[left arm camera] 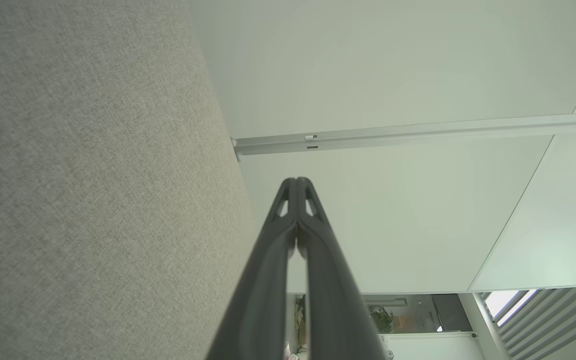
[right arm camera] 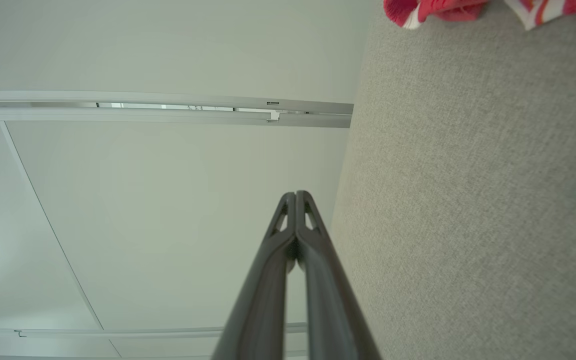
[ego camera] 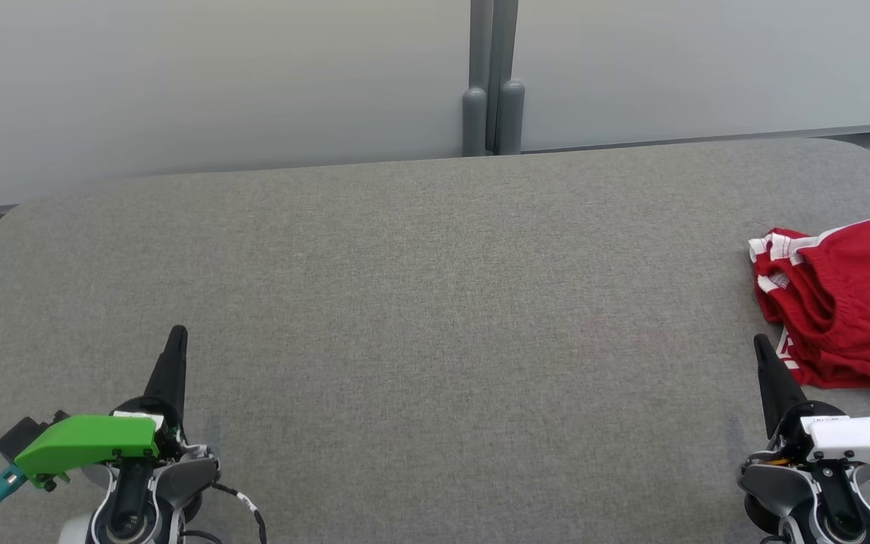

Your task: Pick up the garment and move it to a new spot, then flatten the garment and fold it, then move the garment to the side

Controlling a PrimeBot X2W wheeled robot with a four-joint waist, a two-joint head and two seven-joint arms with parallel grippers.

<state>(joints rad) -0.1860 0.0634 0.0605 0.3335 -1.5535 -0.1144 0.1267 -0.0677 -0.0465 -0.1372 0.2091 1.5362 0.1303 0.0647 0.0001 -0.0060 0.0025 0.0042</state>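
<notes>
The garment [ego camera: 850,302] is a folded pair of red shorts with white trim, lying at the right edge of the grey table [ego camera: 420,302]. A strip of the garment [right arm camera: 438,9] also shows at the top of the right wrist view. My right gripper [ego camera: 760,344] stands at the lower right, shut and empty, its tip just left of the garment's near corner. In the right wrist view the right gripper [right arm camera: 295,193] has its fingers pressed together. My left gripper [ego camera: 178,331] rests at the lower left, far from the garment. Its fingertips meet in the left wrist view, where the left gripper [left arm camera: 297,180] holds nothing.
A pale partition wall with a grey post [ego camera: 492,83] runs behind the table's far edge. The table's corners are rounded. Wide bare grey cloth stretches between the two grippers.
</notes>
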